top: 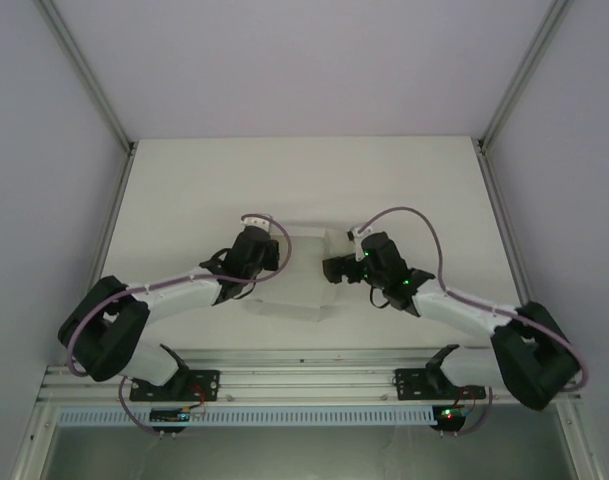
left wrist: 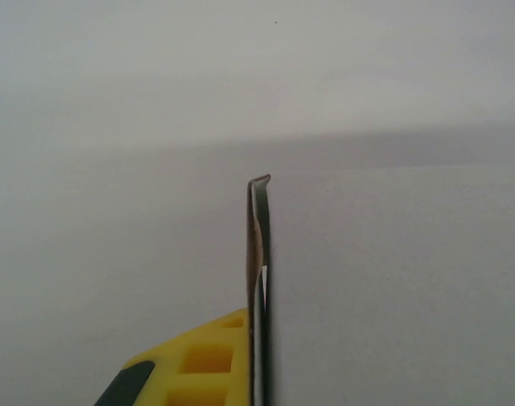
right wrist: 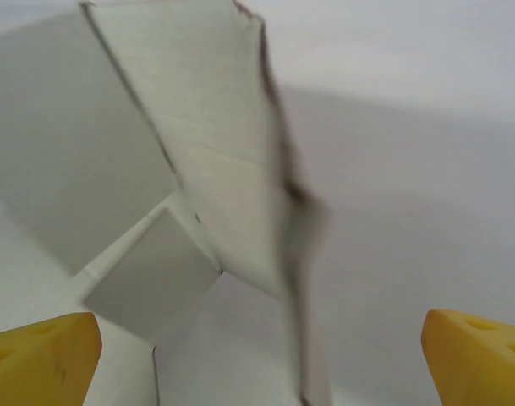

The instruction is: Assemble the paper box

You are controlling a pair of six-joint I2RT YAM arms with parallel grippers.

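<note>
The paper box (top: pixel 294 288) is a white card piece with raised flaps, lying mid-table between my two grippers. My left gripper (top: pixel 274 262) is at its left side. In the left wrist view the left gripper (left wrist: pixel 259 262) is shut on a thin card wall seen edge-on; a yellow finger (left wrist: pixel 202 364) shows to the left of it, and the white panel of the paper box (left wrist: pixel 392 288) covers the right side. My right gripper (top: pixel 332 268) is at the box's right end. It stands wide open (right wrist: pixel 257 376), a tall flap of the paper box (right wrist: pixel 215 144) rising between its yellow fingertips (right wrist: pixel 37 355).
The white table (top: pixel 184 190) is walled by pale panels on the left, back and right. An aluminium rail (top: pixel 304 378) carries both arm bases along the near edge. Purple cables loop over each wrist.
</note>
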